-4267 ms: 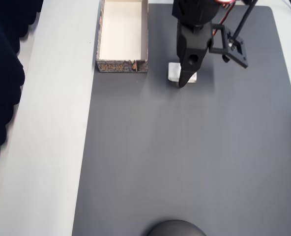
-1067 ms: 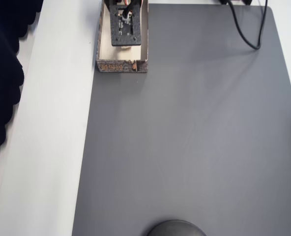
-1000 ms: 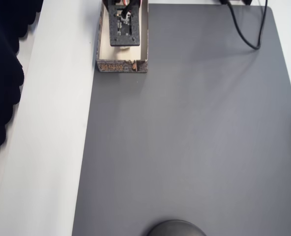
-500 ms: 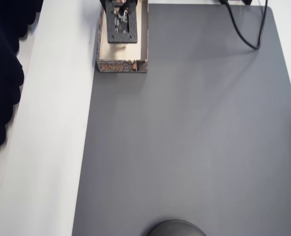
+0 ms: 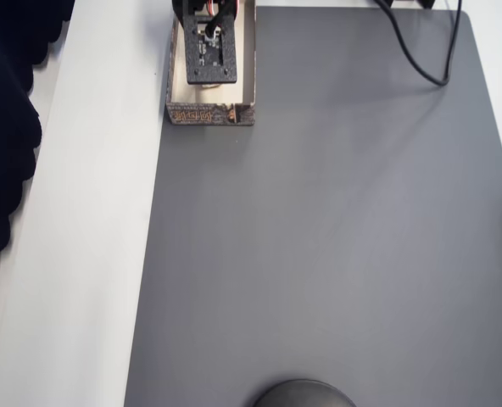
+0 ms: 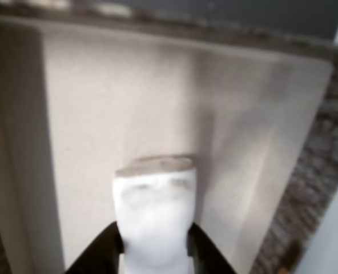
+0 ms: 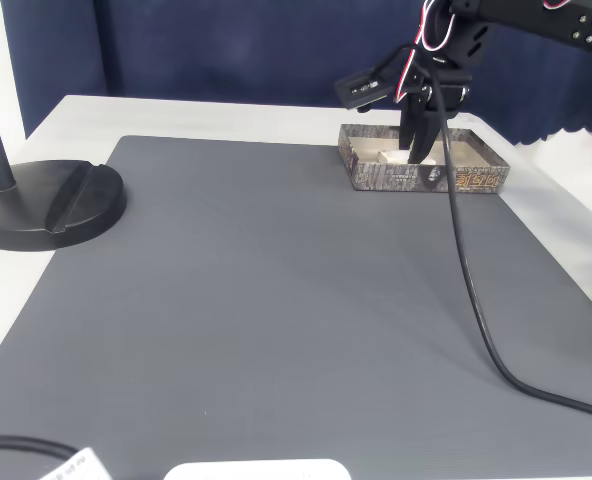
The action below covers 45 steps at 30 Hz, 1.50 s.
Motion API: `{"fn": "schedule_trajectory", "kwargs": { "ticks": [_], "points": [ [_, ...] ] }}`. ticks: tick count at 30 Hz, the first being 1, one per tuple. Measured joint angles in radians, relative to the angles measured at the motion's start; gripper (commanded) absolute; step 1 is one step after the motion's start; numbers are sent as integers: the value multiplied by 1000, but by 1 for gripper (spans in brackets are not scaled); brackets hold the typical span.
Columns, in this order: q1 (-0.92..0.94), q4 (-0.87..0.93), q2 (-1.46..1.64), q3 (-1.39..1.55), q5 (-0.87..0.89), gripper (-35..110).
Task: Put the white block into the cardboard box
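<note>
The cardboard box [image 5: 211,114] stands at the mat's top left in the overhead view, with patterned brown outer sides and cream inner walls [image 6: 129,103]. My gripper [image 5: 209,52] hangs over its inside, and the wrist hardware covers most of the floor. In the wrist view the white block [image 6: 155,217] sits between my two black fingers [image 6: 100,254], low over the box floor with a shadow at its far end. Whether it touches the floor I cannot tell. The fixed view shows the box [image 7: 476,180] at the far right and my gripper [image 7: 417,150] reaching down into it.
A dark grey mat [image 5: 319,254] covers the table, with a white strip [image 5: 90,254] along its left. A black round stand base [image 7: 51,205] sits at the left in the fixed view. A black cable [image 7: 471,300] trails across the mat's right side.
The block lay on the mat right of the box with my gripper at it; now the gripper holds it inside the box. In the last half second the wrist shifted slightly toward the box's near end.
</note>
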Motion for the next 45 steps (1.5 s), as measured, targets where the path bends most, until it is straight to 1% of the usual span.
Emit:
{"fn": "schedule_trajectory", "kwargs": {
  "ticks": [1,5,7,11,16,22,25,30,34,39,45],
  "points": [
    [0,2,0,0,0,17],
    [0,-17,0,0,6,37],
    [0,-40,0,0,32,44],
    [0,-84,0,0,98,49],
    [0,-100,0,0,117,52],
    [0,-100,31,0,129,52],
    [-6,-100,121,18,123,50],
    [-15,-100,296,106,78,50],
    [-40,-100,428,192,38,47],
    [-84,-100,621,370,-46,34],
    [-169,-95,888,683,-229,20]
  ]
}}
